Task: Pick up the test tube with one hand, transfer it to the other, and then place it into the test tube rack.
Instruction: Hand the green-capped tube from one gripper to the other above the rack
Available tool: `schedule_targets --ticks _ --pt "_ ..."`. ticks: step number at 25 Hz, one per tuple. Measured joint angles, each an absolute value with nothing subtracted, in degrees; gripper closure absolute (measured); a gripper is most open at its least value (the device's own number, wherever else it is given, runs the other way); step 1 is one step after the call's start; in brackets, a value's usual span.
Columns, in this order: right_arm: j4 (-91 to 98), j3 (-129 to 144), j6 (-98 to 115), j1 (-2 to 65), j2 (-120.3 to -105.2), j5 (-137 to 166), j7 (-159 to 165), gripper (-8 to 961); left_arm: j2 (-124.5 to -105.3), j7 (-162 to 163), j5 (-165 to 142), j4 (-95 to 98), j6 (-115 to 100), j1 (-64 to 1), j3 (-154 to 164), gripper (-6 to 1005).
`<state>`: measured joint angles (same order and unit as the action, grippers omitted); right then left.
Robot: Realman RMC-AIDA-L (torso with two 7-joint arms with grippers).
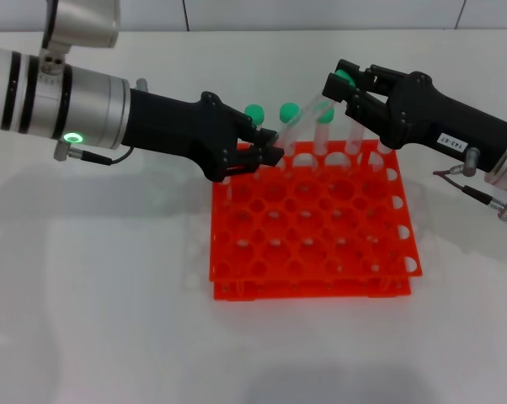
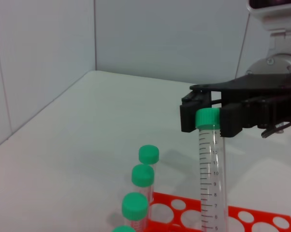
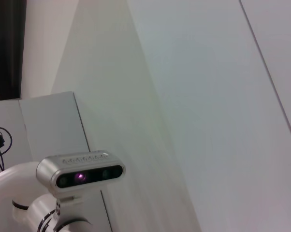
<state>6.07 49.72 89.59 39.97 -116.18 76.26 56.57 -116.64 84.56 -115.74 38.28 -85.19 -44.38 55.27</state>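
Right black two-fingered hand with white label [image 1: 344, 87] clenched on the round green cap of the slender clear plastic test tube [image 2: 211, 169], held tilted above the far edge of the bright orange-red gridded plastic rack [image 1: 321, 244] on the white worktop [image 1: 93, 286]. Left black hand with green ring light [image 1: 269, 148] clenched on the same tube, just beside the rack's far-left corner, near three other green-capped tubes [image 2: 143, 176]

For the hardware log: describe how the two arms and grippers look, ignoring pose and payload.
The left gripper is matte black, two-fingered, on a silver cylindrical arm with black bands, a glowing green ring light and a thin black cable. The right gripper is also black and angular, with a small white printed label on its body, a silver wrist and thin dark cables near the connector.
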Motion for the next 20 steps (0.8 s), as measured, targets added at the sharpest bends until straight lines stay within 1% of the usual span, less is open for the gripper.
schedule_targets --ticks 3,8,13,16,20 --pt "6.06 49.72 89.62 39.89 -116.17 76.27 56.59 688 -116.78 86.45 -115.17 39.57 -85.57 -43.88 55.28 778" --pt "6.07 49.74 89.65 39.82 -116.18 76.27 56.7 689 -117.78 89.66 -115.31 42.54 -85.85 -42.82 55.61 774" --pt "6.48 49.75 89.66 39.81 -116.18 76.58 57.14 685 -118.03 96.04 -116.0 47.95 -88.12 -41.13 56.58 570" --pt "6.57 49.78 89.66 39.8 -116.06 76.66 57.24 682 -118.09 100.45 -116.21 53.46 -90.64 -39.3 56.95 315" --pt "6.77 50.26 89.66 39.75 -115.86 76.7 57.27 677 -118.28 110.31 -116.55 65.6 -94.28 -34.94 57.07 176"
